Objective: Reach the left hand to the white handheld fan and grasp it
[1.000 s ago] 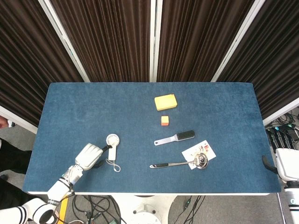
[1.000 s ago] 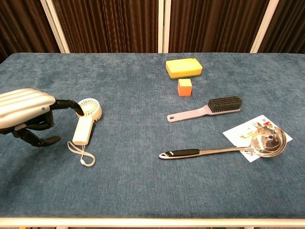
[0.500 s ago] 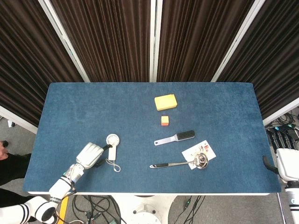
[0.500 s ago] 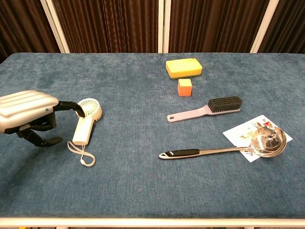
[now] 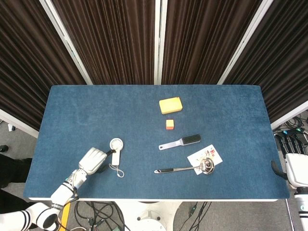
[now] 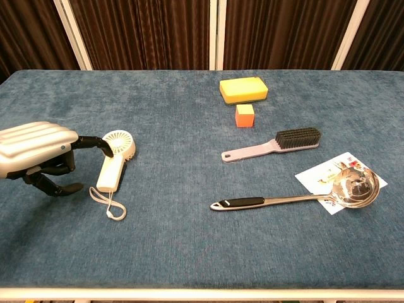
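Note:
The white handheld fan (image 6: 114, 161) lies flat on the blue table, round head away from me, handle and wrist loop toward me; the head view shows the fan (image 5: 115, 150) at the front left. My left hand (image 6: 39, 156) rests just left of it, knuckles up, dark fingers curled apart with nothing between them. One fingertip (image 6: 106, 148) reaches the edge of the fan's head; I cannot tell if it touches. From above, the left hand (image 5: 92, 160) sits beside the fan's handle. The right arm and hand show at the head view's right edge.
To the right lie a grey brush (image 6: 271, 144), a steel ladle (image 6: 302, 194) resting on a printed card (image 6: 328, 174), an orange cube (image 6: 245, 115) and a yellow sponge (image 6: 243, 89). The table's front edge (image 6: 202, 291) runs close below the hand.
The left hand has sunk slightly. The fan has not moved.

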Controlling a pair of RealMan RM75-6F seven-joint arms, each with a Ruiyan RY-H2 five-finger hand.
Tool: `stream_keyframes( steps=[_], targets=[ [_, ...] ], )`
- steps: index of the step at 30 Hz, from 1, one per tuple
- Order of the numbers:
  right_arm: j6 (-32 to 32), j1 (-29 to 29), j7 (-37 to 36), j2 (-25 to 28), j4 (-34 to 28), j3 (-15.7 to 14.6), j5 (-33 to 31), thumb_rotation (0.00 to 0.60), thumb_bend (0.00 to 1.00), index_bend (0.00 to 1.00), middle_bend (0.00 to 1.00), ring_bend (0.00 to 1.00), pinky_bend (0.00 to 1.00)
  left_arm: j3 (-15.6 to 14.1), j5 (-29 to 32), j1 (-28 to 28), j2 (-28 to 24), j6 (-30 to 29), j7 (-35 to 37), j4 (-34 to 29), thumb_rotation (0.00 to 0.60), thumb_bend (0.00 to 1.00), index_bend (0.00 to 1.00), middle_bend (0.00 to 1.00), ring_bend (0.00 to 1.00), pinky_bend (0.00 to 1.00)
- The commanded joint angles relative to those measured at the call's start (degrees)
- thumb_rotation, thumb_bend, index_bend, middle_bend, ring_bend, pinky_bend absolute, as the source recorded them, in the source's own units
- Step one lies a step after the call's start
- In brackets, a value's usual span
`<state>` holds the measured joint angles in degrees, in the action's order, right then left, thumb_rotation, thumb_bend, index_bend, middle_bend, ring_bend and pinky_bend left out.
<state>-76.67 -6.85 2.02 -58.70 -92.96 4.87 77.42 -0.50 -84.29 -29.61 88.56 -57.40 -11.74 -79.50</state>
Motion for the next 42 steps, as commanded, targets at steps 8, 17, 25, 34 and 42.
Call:
stream_keyframes(
  steps=[8,17,25,34,42],
  targets=[
    [0.1,0.0,-0.1,0.0,0.1,0.0,-0.2,0.6,0.3,0.0,0.0,0.0,0.0,-0.1,0.8,-0.4,0.3,0.7,-0.5,0.3,0.6,0.35,0.22,0.98,0.94,0.96],
    [0.2,0.2,-0.5,-0.1,0.5,-0.1,-0.2,0.6,0.3,0.0,0.0,0.0,0.0,-0.5,0.9,-0.4,0.6,0.5,0.4,1.0,0.6,0.35,0.22,0.98,0.94,0.96],
    [0.3,0.1,-0.3,-0.2,0.5,-0.1,-0.2,0.6,0.3,0.0,0.0,0.0,0.0,-1.0,1.1,-0.1,1.2,0.7,2.3,2.0,0.6,0.35,0.22,0.98,0.94,0.96],
    [0.3,0.0,0.0,-0.2,0.3,-0.1,-0.1,0.6,0.3,0.0,0.0,0.0,0.0,-1.6,0.2,0.2,2.1,0.2,5.2,3.5,0.6,0.35,0.22,0.98,0.94,0.96],
    [0.0,0.1,-0.2,0.0,0.1,0.0,0.0,0.6,0.3,0.0,0.0,0.0,0.0,-0.8,-0.9,0.0,1.2,-1.6,5.4,2.5,0.6,0.35,0.22,0.98,0.94,0.96]
  ],
)
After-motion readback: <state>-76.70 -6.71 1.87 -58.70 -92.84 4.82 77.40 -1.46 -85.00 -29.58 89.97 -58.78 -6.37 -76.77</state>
